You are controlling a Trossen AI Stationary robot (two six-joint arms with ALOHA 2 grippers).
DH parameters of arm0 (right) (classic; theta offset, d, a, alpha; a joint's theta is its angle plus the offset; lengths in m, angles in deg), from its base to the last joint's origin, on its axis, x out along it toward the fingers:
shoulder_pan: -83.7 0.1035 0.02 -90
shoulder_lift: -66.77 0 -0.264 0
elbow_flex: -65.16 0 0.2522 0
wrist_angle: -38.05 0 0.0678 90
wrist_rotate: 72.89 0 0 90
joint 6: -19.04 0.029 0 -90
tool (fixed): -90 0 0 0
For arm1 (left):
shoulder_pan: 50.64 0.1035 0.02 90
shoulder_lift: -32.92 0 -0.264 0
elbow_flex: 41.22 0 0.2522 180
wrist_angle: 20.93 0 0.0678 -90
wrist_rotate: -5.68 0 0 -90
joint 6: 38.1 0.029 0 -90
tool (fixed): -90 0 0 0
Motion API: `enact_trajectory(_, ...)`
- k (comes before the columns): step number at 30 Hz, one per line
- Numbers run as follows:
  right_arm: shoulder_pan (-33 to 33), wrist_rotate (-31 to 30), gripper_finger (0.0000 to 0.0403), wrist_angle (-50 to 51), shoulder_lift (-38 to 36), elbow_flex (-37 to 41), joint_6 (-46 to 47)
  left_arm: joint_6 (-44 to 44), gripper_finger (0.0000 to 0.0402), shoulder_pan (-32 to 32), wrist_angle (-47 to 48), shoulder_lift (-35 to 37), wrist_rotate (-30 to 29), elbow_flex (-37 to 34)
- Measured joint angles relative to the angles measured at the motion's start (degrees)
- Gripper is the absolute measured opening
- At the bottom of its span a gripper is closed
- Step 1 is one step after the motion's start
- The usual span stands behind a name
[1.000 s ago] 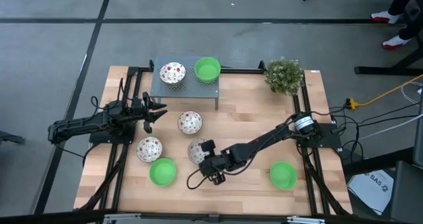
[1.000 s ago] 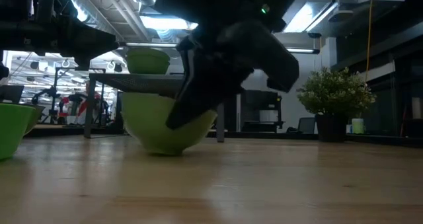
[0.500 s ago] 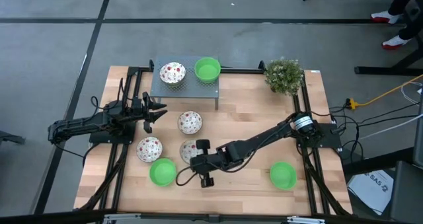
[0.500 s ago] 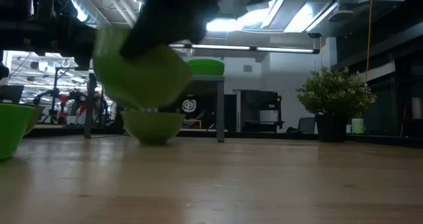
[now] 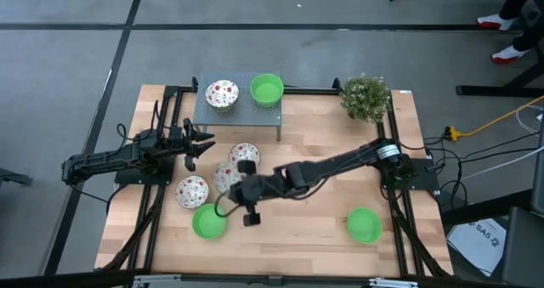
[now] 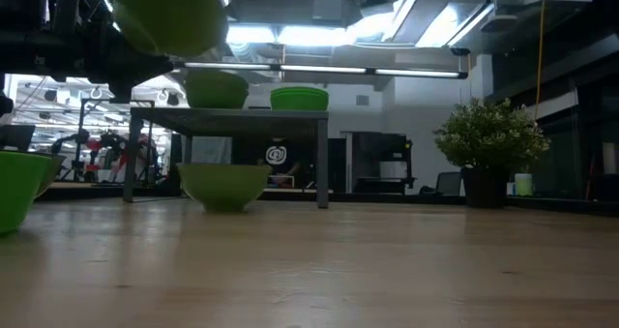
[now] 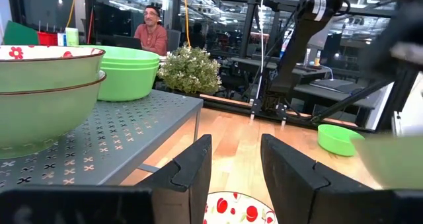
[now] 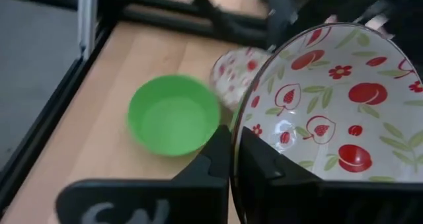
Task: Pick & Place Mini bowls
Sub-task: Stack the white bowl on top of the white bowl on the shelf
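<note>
Up off the table was a patterned mini bowl (image 8: 324,112), white with red fruit marks inside, its rim pinched between the nearly closed fingers of the right gripper (image 5: 240,189). In the high view that gripper sat over the middle-left of the wooden table (image 5: 314,228), just beside another patterned bowl (image 5: 245,154) and near a third (image 5: 191,190). The low view showed the held bowl's green underside (image 6: 166,14) well above the tabletop.

Below and beyond the carried bowl in the right wrist view lay a plain green bowl (image 8: 173,115), open side up, close to the table's left edge. That was the relation to watch: if the next move was a nesting drop, the held bowl hung tilted on edge and would need levelling before it came down over anything.

Further out, a grey perforated shelf (image 5: 242,111) carried a stack of patterned bowls (image 5: 222,93) and a stack of green bowls (image 5: 267,88), with a potted plant (image 5: 365,96) beside it. A lone green bowl (image 5: 364,224) sat far right. The left gripper (image 5: 200,142) waited near the shelf's corner, fingers parted and holding nothing. The right arm was plainly the one holding the bowl.
</note>
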Motion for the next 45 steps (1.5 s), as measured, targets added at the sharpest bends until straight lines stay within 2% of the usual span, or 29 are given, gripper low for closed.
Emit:
enact_trajectory(11, -7.05, 7.50, 0.0013, -2.70, 0.00, -7.94, -5.15, -0.02, 0.0125, 0.00, 0.00, 0.00, 0.00, 0.00)
enact_trajectory(19, -11.86, 13.14, 0.0013, -8.40, -0.04, -9.15, -12.89, -0.02, 0.0125, -0.02, 0.01, 0.00, -0.01, 0.00)
enact_trajectory(24, -15.36, 14.07, 0.0013, -11.37, -0.04, -9.22, -18.41, 0.00, 0.0125, -0.01, 0.00, 0.00, -0.01, 0.00)
enact_trajectory(37, -25.45, 14.17, 0.0014, -11.69, -0.04, -12.16, -29.98, 0.00, 0.0125, -0.02, 0.00, 0.00, 0.00, 0.00)
enact_trajectory(45, -30.05, 14.19, 0.0014, -10.26, -0.04, -12.16, -29.70, 0.00, 0.0125, 0.00, 0.00, 0.00, 0.00, 0.00)
